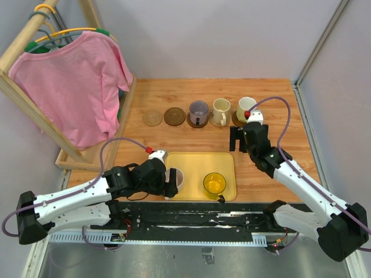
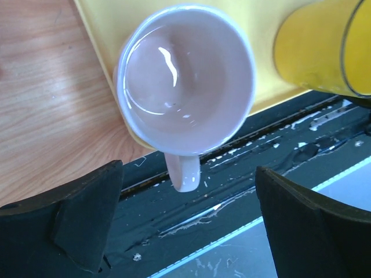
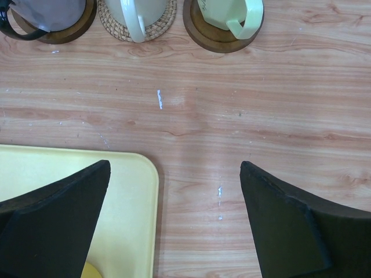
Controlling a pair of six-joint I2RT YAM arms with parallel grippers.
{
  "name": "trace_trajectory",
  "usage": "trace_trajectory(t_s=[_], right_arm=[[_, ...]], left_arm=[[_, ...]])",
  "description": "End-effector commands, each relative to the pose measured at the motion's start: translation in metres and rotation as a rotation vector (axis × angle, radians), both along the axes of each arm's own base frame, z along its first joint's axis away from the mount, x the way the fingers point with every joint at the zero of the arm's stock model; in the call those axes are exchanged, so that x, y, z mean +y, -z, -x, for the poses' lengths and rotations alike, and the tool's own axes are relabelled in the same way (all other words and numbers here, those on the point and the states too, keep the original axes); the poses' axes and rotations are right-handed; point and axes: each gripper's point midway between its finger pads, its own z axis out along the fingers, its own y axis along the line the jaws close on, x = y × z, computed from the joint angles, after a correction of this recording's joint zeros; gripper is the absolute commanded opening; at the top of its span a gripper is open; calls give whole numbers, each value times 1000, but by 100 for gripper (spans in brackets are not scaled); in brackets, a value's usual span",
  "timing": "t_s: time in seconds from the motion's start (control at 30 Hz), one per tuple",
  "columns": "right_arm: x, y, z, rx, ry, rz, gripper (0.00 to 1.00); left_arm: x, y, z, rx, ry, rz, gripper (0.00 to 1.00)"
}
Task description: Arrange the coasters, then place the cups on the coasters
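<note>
Two splayed, empty: L gripper (image 2: pixel 188 223), R gripper (image 3: pixel 174 202); pink cup (image 2: pixel 185 75) upright, handle nearward.

Rowed at back: five coasters (image 1: pixel 174 116), right three bearing upright cups (image 1: pixel 220 110); upright on tray (image 1: pixel 191 159): pink cup (image 1: pixel 174 177), yellow cup (image 1: pixel 214 183).

Top external: high behind the near edge, looking down over the whole table (image 1: pixel 272 104). Left wrist: very close above the pink cup (image 2: pixel 185 75) at the tray's (image 2: pixel 264 29) near-left corner. Right wrist: low over the tray's far-right corner, facing the far cream cup (image 3: pixel 139 14). Tray shared by all three.
</note>
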Motion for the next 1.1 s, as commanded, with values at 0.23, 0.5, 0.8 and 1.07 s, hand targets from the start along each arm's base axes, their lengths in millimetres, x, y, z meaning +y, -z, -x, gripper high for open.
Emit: trace_trajectory(t_s=[0.23,0.5,0.8,1.07], right_arm=[[-4,-3,-4,-16,27,-11,95],[-3,-1,-4,-12,26,-18,95],[-2,1,-3,-7,22,-26,95],[0,-1,-2,-12,13,-37,96]], left_arm=[[3,44,-1,6,-32,-46,100],[-3,48,-3,-18,3,-35,88],[-11,47,1,-8,53,-21,35],[-18,45,4,-7,105,-24,1]])
